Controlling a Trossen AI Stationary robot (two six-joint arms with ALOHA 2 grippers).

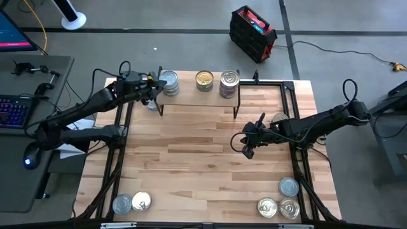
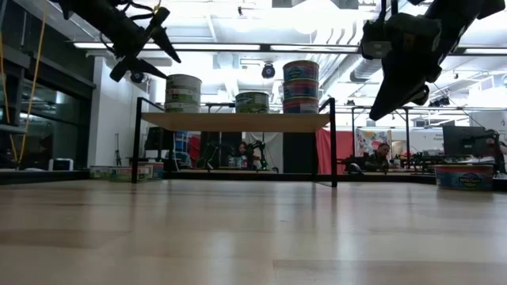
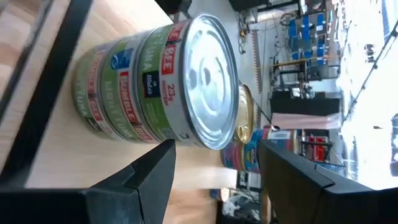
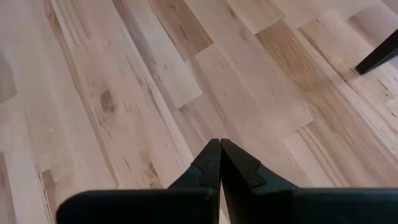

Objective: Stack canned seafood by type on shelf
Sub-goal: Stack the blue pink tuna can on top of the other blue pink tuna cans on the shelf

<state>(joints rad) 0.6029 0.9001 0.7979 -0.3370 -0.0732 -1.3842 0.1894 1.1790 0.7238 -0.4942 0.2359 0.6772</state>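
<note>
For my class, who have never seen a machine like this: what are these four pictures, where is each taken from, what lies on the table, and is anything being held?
This is a robot with two dark arms at a wooden table. One picture looks straight down, one looks level across the tabletop, and two come from cameras on the wrists. A small shelf at the far edge carries three stacks of tins. More tins lie at the table's near corners. The left claw is open, next to the green-labelled stack, holding nothing. The right claw is shut and empty above bare wood.
</note>
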